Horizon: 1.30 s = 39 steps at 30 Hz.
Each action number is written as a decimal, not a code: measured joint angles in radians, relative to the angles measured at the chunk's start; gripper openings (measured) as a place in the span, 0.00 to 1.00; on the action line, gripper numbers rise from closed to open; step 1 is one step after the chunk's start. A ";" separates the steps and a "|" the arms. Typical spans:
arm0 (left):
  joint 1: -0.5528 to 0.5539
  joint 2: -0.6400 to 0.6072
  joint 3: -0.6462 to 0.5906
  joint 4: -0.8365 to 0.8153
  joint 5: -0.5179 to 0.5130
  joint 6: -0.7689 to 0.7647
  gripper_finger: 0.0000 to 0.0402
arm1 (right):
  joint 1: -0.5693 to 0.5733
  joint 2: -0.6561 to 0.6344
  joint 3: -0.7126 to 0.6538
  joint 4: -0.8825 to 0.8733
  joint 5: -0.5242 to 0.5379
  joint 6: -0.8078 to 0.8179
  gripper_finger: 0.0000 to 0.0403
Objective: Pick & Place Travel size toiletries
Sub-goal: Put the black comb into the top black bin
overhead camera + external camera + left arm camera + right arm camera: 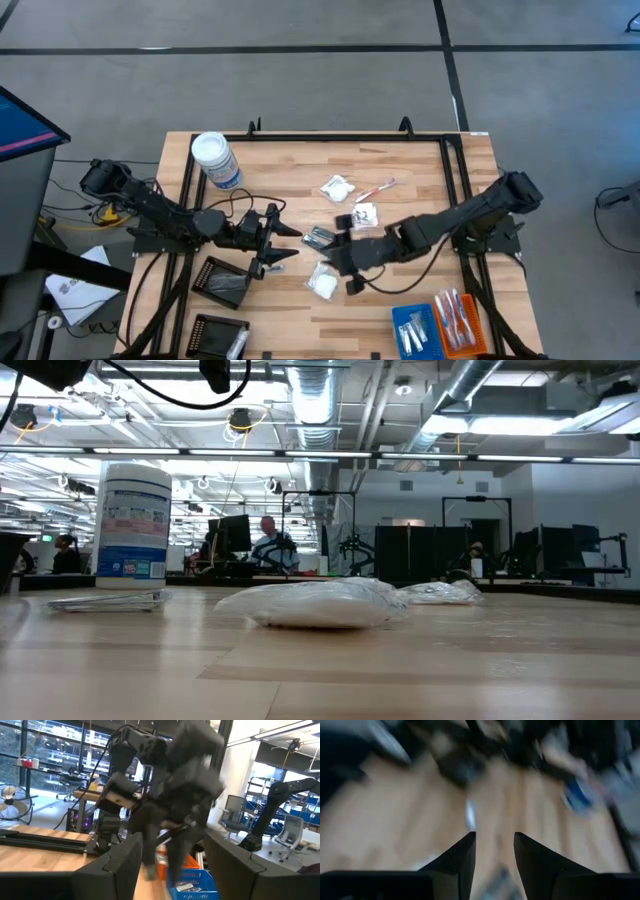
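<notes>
Travel size toiletries lie loose on the wooden table (400,290). White sachets (337,187) (365,213) (323,282) rest flat, with a red toothbrush (378,187) and a dark stick (318,237) near them. In the low view one sachet (315,603) lies in front and another (440,593) lies behind it. My right gripper (338,262) (495,837) hovers over the table's middle, between the dark stick and the near sachet; it is open, with bare wood showing between its fingertips. My left gripper (288,246) (172,865) stands open just to the left, facing the right arm.
A white-lidded jar (215,160) (133,520) stands at the far left. Two black trays (222,280) (220,335) sit at the near left. A blue tray (412,328) and an orange tray (458,320), both holding items, sit at the near right. A flat silvery piece (105,600) lies near the table's middle.
</notes>
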 joint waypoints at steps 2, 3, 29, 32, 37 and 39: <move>0.000 0.000 0.000 0.000 0.000 0.000 0.51 | -0.025 0.000 0.000 0.129 -0.114 -0.046 0.31; 0.000 0.000 0.000 0.000 0.001 0.000 0.51 | -0.038 0.000 0.000 0.196 -0.166 -0.058 0.31; -0.002 0.000 0.000 -0.019 -0.001 0.015 0.51 | -0.353 0.002 -0.001 0.769 -0.534 0.061 0.31; -0.002 0.000 0.000 -0.019 0.000 0.015 0.51 | -0.376 0.039 0.001 0.704 -0.533 0.112 0.31; -0.002 0.000 -0.001 -0.022 -0.003 0.011 0.51 | -0.417 0.158 0.000 0.691 -0.538 0.317 0.31; -0.002 0.000 -0.004 -0.034 -0.019 0.005 0.51 | -0.428 0.209 0.001 0.698 -0.552 0.355 0.31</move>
